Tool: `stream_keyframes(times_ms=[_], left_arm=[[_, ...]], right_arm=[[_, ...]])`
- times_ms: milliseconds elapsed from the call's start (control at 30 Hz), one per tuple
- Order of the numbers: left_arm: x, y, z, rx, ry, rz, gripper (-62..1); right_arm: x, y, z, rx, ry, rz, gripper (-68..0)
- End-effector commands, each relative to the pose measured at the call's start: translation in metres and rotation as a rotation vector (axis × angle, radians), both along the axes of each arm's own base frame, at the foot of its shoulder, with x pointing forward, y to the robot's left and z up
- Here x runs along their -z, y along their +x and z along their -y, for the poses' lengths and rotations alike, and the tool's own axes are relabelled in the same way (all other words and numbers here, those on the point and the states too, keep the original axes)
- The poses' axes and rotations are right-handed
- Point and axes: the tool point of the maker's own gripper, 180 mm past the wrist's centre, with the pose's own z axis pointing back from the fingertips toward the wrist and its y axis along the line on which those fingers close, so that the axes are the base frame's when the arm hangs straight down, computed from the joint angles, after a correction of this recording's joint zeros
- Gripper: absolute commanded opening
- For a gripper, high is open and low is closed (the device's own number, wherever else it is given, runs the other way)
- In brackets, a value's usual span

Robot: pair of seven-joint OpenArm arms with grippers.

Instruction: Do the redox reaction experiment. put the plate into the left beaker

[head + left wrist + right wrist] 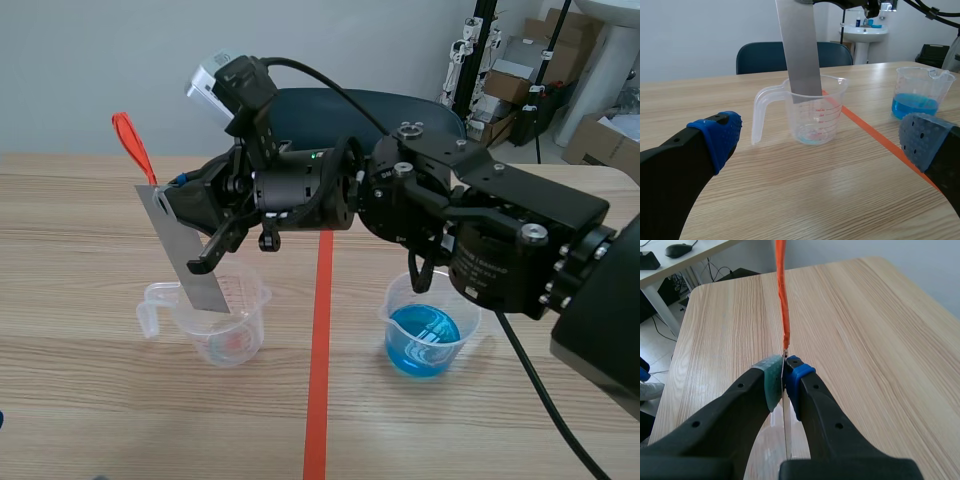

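Note:
A grey metal plate (190, 250) with an orange-red loop (133, 145) at its top hangs tilted, its lower end inside the rim of the clear left beaker (205, 322). My right gripper (180, 205) reaches across from the right and is shut on the plate's upper part. In the right wrist view the plate (786, 415) shows edge-on between the pressed fingers (771, 380), with the loop (781, 290) ahead. My left gripper (822, 142) is open, low over the table, facing the beaker (815, 117). The plate (799, 50) ends above a little liquid in the beaker's bottom.
A second beaker (428, 325) with blue liquid stands right of the orange-red tape line (318, 370), under the right arm. A dark blue chair (330, 110) is behind the table. Boxes and stands (530, 80) fill the back right.

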Motion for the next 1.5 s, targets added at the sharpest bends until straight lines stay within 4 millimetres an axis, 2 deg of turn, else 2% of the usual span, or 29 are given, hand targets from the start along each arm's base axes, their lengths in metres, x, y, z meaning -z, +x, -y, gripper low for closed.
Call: stream_keyframes(times_ms=[0, 167, 400, 767, 1467], left_arm=[[-0.007, 0.003, 0.0, -0.004, -0.01, 0.032, 1.4], [-0.008, 0.003, 0.0, -0.004, -0.01, 0.033, 1.4], [-0.008, 0.003, 0.0, -0.004, -0.01, 0.033, 1.4], [-0.007, 0.003, 0.0, -0.004, -0.01, 0.033, 1.4], [-0.007, 0.003, 0.0, -0.004, -0.008, 0.031, 1.4]], right_arm=[[-0.009, 0.006, -0.002, 0.009, 0.034, 0.012, -66.9], [0.004, 0.009, -0.004, 0.021, 0.014, 0.011, -66.9], [0.013, 0.01, -0.006, 0.026, 0.011, 0.014, -66.9], [0.029, 0.001, -0.01, 0.014, -0.011, 0.056, -66.9], [0.033, -0.002, -0.009, 0.023, -0.005, 0.079, -66.9]])
